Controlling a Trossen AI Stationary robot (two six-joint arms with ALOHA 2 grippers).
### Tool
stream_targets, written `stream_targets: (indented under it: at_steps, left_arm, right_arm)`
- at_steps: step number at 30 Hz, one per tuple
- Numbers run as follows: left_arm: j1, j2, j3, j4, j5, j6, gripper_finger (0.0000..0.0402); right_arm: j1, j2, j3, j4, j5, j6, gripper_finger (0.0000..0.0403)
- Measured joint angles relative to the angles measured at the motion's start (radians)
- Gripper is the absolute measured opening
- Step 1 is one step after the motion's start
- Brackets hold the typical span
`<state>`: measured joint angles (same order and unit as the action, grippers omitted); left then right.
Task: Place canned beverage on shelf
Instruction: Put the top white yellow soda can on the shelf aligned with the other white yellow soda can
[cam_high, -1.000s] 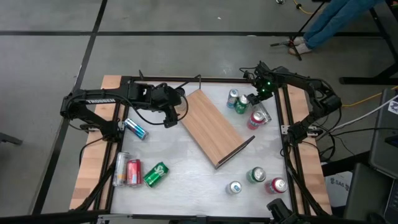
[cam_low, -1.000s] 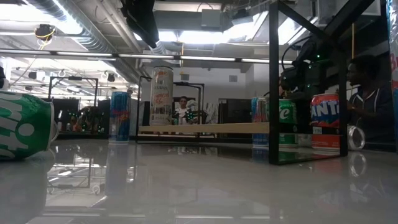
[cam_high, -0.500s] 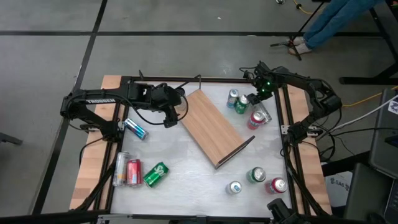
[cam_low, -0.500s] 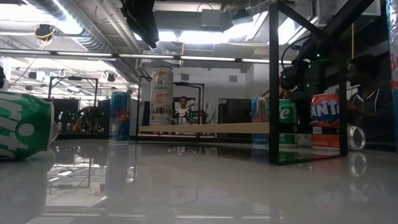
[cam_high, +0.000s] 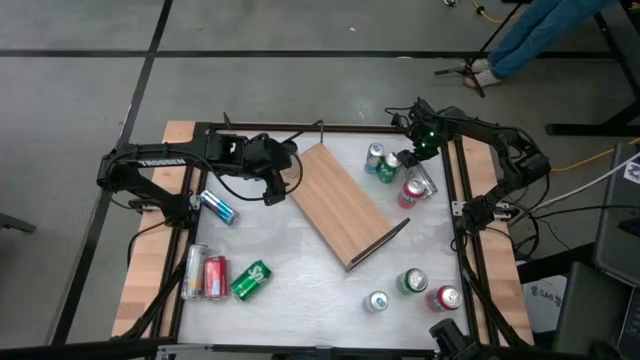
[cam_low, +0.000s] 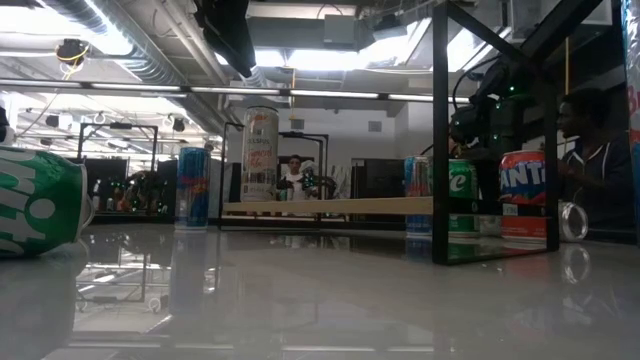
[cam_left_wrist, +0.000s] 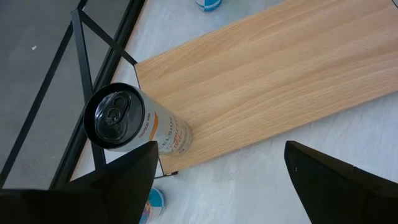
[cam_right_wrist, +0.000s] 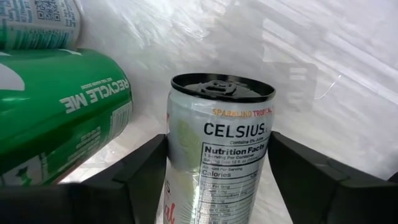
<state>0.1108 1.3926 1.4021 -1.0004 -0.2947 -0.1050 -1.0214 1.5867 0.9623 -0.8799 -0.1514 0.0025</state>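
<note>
**Cans:** abt 12 in all; the far-right cluster is partly hidden by the arm, so that count is approx.
- 1 tall white-orange can (cam_left_wrist: 134, 124), upright on the shelf's end by the black rail.
- 4 at the left side: blue can (cam_high: 217, 207) upright; silver can (cam_high: 193, 270), red can (cam_high: 214, 276), green can (cam_high: 251, 281) lying.
- 3 upright at the near right: silver-top can (cam_high: 377, 301), green-top can (cam_high: 412, 281), red-top can (cam_high: 446, 297).
- Abt 4 in the far-right cluster, incl. a Celsius can (cam_right_wrist: 217, 162) and a green can standing upright just beside it.

**Shelf** (cam_high: 345, 205): 1, laid diagonally mid-surface.

**Arms:** 2.
- Left pincer (cam_high: 272, 185): held over the shelf's far-left end above the white-orange can, tips wide apart, nothing gripped.
- Right pincer (cam_high: 415, 152): lowered into the far-right cluster and set around the Celsius can. Whether it is clamped cannot be told.

**Surface** (cam_high: 290, 290): white, glossy, edged with pale wood strips and a black frame.

**Room:** grey floor, ceiling ducts and strip lights. A seated person (cam_low: 590, 150) is seen at the right, beyond the surface.
</note>
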Motion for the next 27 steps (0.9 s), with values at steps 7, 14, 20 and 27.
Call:
stream_targets:
  at_steps: [7,14,20,27]
  left_arm:
    - [0.000,0.000,0.000,0.000,0.000,0.000,0.0339]
    - [0.000,0.000,0.000,0.000,0.000,0.000,0.0339]
    - [0.000,0.000,0.000,0.000,0.000,0.000,0.0339]
    - [0.000,0.000,0.000,0.000,0.000,0.000,0.0339]
  right_arm:
    - [0.000,0.002,-0.001,0.000,-0.030,0.000,0.0267]
    - [0.000,0.002,-0.001,0.000,-0.035,0.000,0.0268]
    - [0.000,0.002,-0.002,0.000,-0.038,-0.011,0.0272]
    - [0.000,0.002,-0.003,-0.002,-0.043,-0.036,0.0318]
